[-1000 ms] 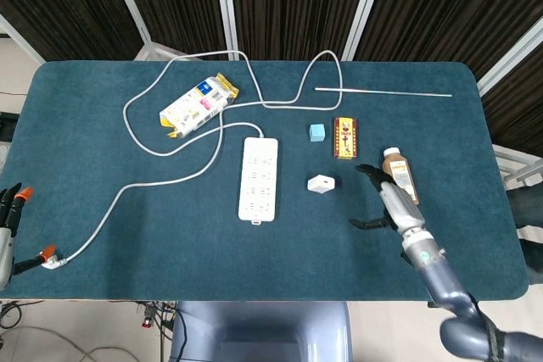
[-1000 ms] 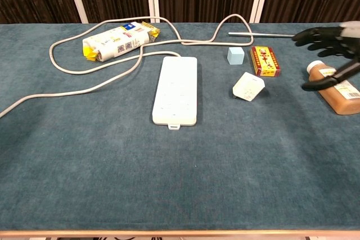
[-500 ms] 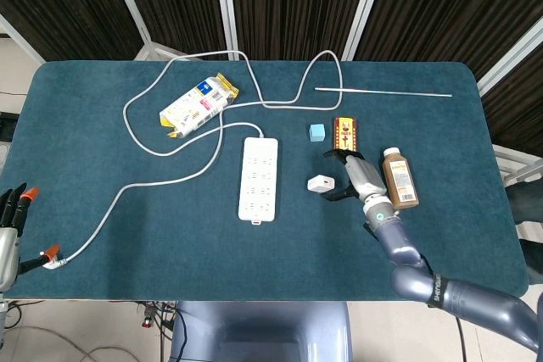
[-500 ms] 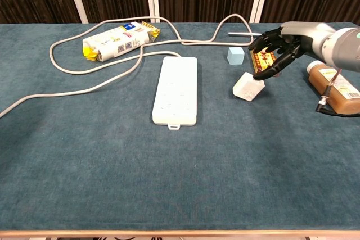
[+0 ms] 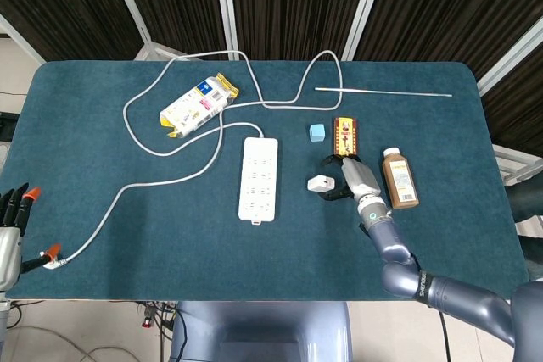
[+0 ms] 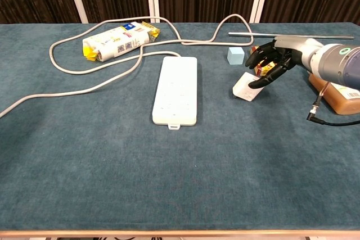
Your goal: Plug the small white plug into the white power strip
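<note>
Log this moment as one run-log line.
phase: reaching | right hand: open, fingers at small white plug, no grasp seen | white power strip: flat, apart from plug | left hand: idle at table edge

right hand (image 6: 269, 63): you've brought it in from beside the brown bottle (image 5: 400, 179), toward the middle.
fingers (image 6: 260, 81): now spread over the small white plug (image 6: 246, 86), at its right side.
left hand (image 5: 10, 209): has shifted slightly at the worktop's near-left corner.
</note>
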`<state>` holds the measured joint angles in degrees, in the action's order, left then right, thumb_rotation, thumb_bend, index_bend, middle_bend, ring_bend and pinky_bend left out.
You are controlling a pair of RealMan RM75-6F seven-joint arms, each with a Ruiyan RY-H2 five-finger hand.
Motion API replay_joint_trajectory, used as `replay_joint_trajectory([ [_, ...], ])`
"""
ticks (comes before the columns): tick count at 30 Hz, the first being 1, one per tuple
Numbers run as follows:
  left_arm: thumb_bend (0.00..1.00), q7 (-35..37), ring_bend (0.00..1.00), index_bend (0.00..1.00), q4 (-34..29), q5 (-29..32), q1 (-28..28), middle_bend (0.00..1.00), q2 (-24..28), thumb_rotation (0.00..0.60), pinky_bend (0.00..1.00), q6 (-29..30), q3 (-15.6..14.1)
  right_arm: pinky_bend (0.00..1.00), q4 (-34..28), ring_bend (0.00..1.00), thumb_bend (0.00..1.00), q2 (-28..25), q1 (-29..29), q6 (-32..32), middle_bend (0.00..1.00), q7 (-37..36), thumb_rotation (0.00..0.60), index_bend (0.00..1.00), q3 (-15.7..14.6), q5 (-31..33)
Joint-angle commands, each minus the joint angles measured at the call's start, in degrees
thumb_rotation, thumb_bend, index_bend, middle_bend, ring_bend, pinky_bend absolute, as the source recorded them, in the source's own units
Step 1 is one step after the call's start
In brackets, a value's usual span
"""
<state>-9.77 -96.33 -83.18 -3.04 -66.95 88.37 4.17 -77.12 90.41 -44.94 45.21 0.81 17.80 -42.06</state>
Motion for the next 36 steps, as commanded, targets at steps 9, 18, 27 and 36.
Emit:
replay_joint_trajectory([
  [9,0.13,-0.54,0.00,0.11,-0.09,0.16,-0.02,0.00,-0.11,0.600,0.00,0.01,0.02,0.00,4.82,0.20,0.29,3.14,-0.29,-0.83,0.30,-0.29,0.600,0.36,-0.70,-0.69],
  [18,0.13,-0.94,0.00,0.11,-0.13,0.51,-0.38,0.00,-0.17,0.600,0.00,-0.90,-0.10,0.00,6.85,0.23,0.30,4.74,-0.38,-0.69,0.34,-0.02,0.600,0.38,-0.73,-1.76],
  [27,0.13,-1.20,0.00,0.11,-0.14,0.65,-0.44,0.00,-0.23,0.600,0.00,-1.01,-0.13,0.00,8.05,0.25,0.34,5.53,-0.40,-0.92,0.41,0.27,0.600,0.38,-0.29,-1.67],
  [36,0.13,-1.94,0.00,0.11,-0.11,0.85,-0.67,0.00,-0.54,0.600,0.00,-1.45,-0.23,0.00,8.09,0.25,0.39,5.34,-0.33,-1.52,0.44,0.29,0.600,0.40,-0.03,-2.00],
])
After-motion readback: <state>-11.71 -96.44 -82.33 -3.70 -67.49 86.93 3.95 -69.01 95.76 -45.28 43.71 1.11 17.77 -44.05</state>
